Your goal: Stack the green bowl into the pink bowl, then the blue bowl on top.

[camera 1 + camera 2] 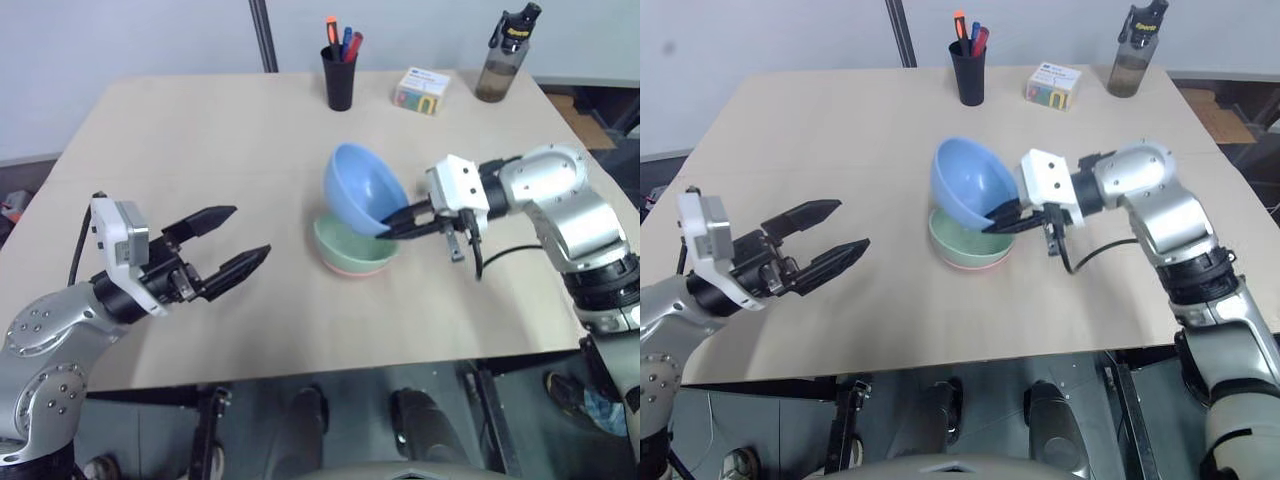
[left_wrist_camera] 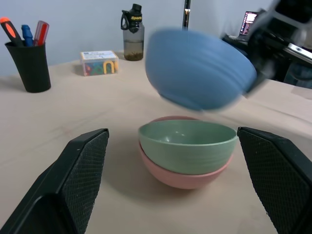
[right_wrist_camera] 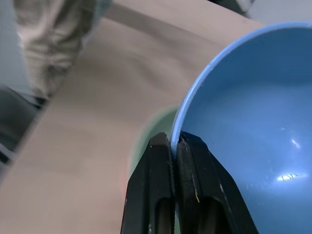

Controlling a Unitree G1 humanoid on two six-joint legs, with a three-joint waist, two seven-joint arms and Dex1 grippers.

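We're looking down at a pale, light-wood worktop (image 1: 200, 130) with a smooth matte top and a bare stretch across its left half. Behind it there's a plain whitish wall and a dark pole (image 1: 264, 35) standing up past the far edge. Below the near edge we can see grey floor.

Along the far side sit a black pen cup (image 1: 339, 78) holding orange, blue and red markers, a small colourful box (image 1: 422, 90) just to its right, and further right a dark smoky water bottle (image 1: 505, 58) with a black cap. Those three are well apart from the bowls.

Roughly mid-worktop the green bowl (image 1: 352, 250) is nested upright inside the pink bowl (image 2: 181, 176); in the head views we only catch a thin pink edge under the green one, while the left wrist view shows both clearly. The blue bowl (image 1: 362, 187) is up in the air just above them, tilted steeply with its opening facing toward us and to the right. Its lower edge looks close to the green rim, but we can't tell if they touch.

The right tool (image 1: 392, 224) is pinched tight on the blue bowl's rim, one finger inside and one outside. The left tool (image 1: 236, 240) hangs over the bare left side, fingers spread wide, holding nothing, pointing toward the bowls.
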